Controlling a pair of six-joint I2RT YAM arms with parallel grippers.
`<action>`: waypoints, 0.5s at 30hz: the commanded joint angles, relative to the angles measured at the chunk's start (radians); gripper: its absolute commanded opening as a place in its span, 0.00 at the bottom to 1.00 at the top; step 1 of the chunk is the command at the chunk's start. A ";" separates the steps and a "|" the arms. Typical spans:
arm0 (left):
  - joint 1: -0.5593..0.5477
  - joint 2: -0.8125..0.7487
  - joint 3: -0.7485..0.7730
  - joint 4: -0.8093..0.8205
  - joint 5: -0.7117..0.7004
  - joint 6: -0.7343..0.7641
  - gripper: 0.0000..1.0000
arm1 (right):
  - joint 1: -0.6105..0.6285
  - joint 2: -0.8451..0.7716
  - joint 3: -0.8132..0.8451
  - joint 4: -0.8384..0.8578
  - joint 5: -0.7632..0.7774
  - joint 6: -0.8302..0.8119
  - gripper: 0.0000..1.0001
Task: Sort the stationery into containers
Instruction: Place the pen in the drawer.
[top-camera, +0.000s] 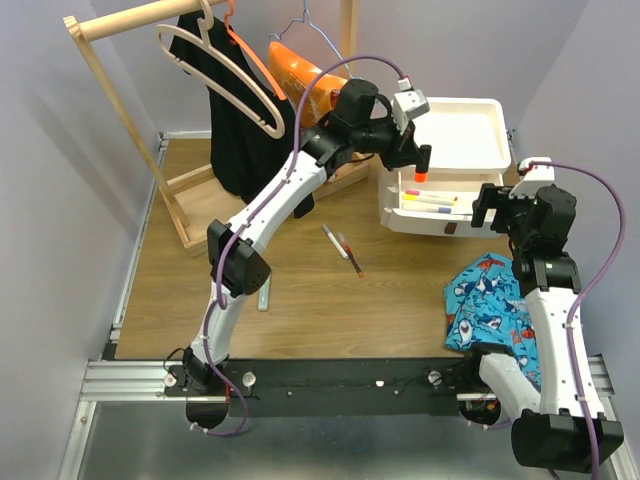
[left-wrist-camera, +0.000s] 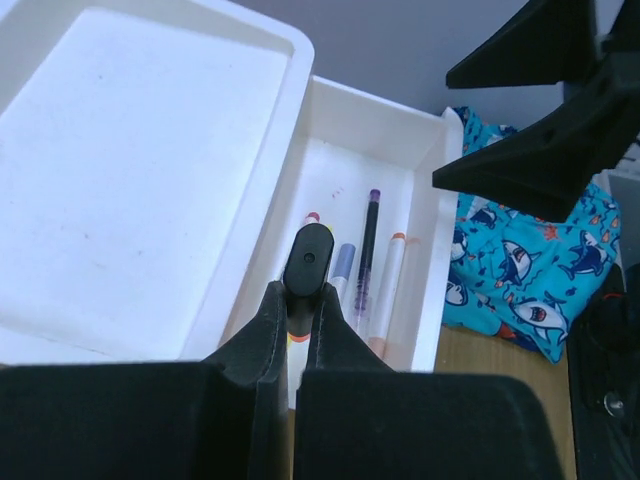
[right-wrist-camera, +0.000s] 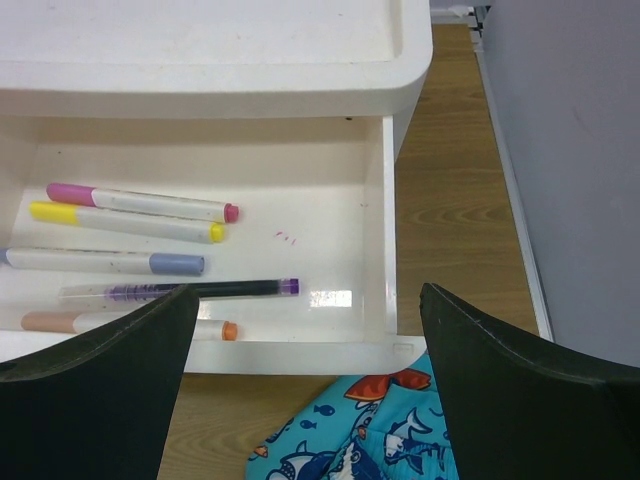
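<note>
The white drawer unit (top-camera: 456, 135) stands at the back right with its top drawer (top-camera: 432, 216) pulled open. My left gripper (top-camera: 421, 160) is shut on a marker with a black cap (left-wrist-camera: 307, 258) and an orange lower end, held upright above the drawer's left part. In the drawer lie pink (right-wrist-camera: 140, 202), yellow (right-wrist-camera: 125, 222), blue-grey (right-wrist-camera: 100, 262) and orange-tipped (right-wrist-camera: 130, 326) markers and a purple pen (right-wrist-camera: 200, 290). My right gripper (top-camera: 497, 207) is open and empty at the drawer's front right corner (right-wrist-camera: 395, 345). Two thin pens (top-camera: 343, 249) lie on the table.
A blue shark-print cloth (top-camera: 486, 298) lies in front of the drawer, beside the right arm. A wooden clothes rack (top-camera: 180, 120) with hangers and dark and orange garments stands at the back left. A small pale piece (top-camera: 262, 296) lies by the left arm.
</note>
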 joint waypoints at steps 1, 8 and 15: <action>-0.036 0.001 -0.013 0.029 -0.075 0.078 0.00 | -0.007 -0.027 0.030 -0.011 0.008 0.009 0.99; -0.082 -0.032 -0.088 0.023 -0.156 0.175 0.42 | -0.007 -0.036 0.019 -0.006 0.008 0.012 0.99; -0.059 -0.140 -0.134 0.026 -0.153 0.134 0.67 | -0.007 -0.032 0.010 0.012 0.002 0.016 0.99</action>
